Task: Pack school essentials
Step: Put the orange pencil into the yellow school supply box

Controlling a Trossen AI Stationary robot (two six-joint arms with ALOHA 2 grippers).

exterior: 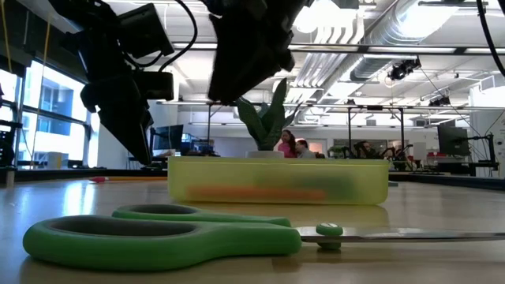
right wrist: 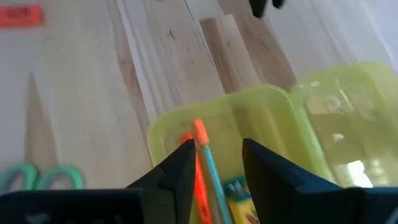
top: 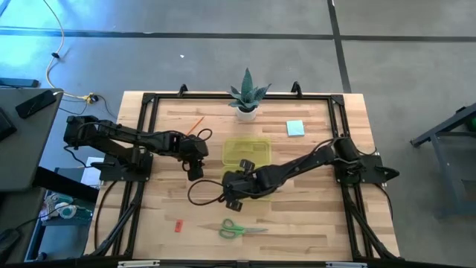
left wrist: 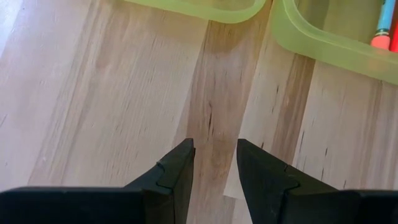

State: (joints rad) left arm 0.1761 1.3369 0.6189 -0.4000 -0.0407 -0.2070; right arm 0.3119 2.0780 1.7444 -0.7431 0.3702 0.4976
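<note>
Yellow-green case (top: 246,152) under the right hand (right wrist: 214,163), pens inside.
Spread a little and holding nothing, the right hand hangs just above the case's near end, an orange pen (right wrist: 200,171) and a teal one directly below its fingers. The left hand (left wrist: 215,163), partly spread and empty, hovers over bare tabletop (left wrist: 93,106) just beside the case. Scissors (top: 236,228) and eraser (top: 178,224) lie well apart from both hands.

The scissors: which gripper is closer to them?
The right gripper; it hangs over the case's front end, just behind the scissors. The left gripper is farther back, left of the case.
</note>
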